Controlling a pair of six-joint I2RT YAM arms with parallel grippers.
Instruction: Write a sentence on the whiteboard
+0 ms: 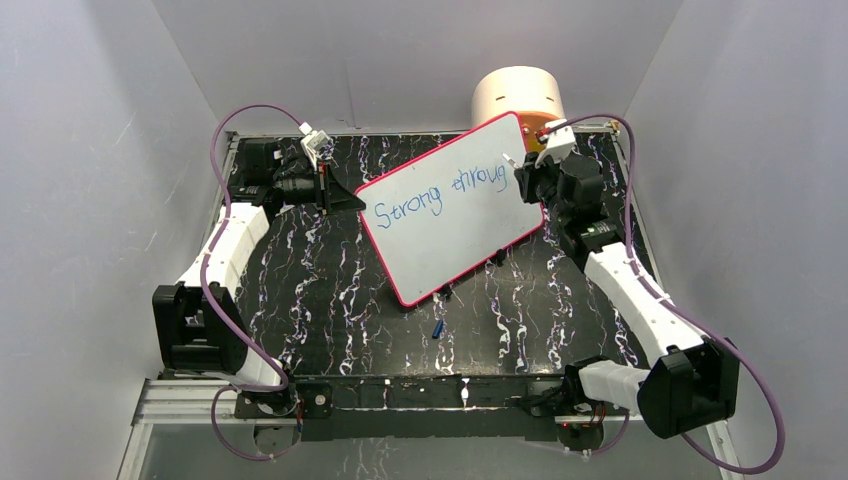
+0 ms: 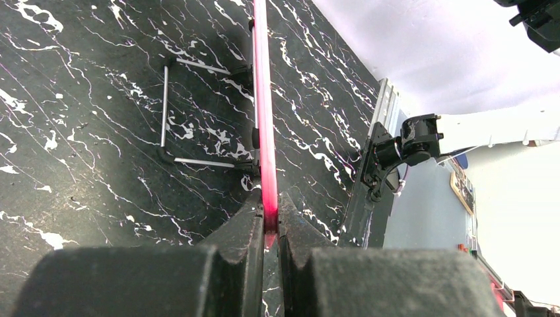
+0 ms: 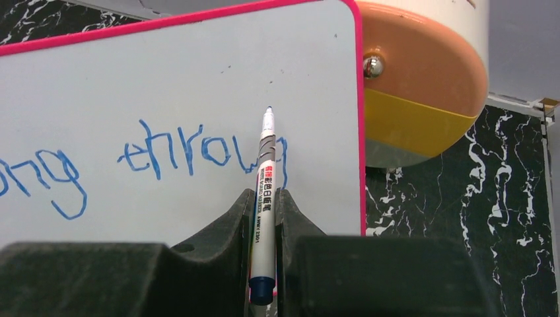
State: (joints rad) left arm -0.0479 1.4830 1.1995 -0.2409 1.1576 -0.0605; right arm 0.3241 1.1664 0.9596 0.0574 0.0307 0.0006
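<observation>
The whiteboard (image 1: 450, 220), white with a pink-red frame, stands tilted on wire legs in the middle of the table. The sentence (image 1: 440, 195) in blue reads "Strong throug" on one line; the right wrist view shows "ong throu" and part of a "g" (image 3: 172, 155). My left gripper (image 1: 335, 200) is shut on the board's left frame edge (image 2: 264, 132). My right gripper (image 1: 520, 175) is shut on a white marker (image 3: 264, 198) with a blue tip. The tip points at the board near its right edge, just above the last letter.
A cream, orange and yellow cylinder (image 1: 518, 98) stands behind the board's top right corner, close to my right gripper (image 3: 266, 198). A small blue marker cap (image 1: 438, 328) lies on the black marbled table (image 1: 320, 300) in front of the board. Grey walls enclose the table.
</observation>
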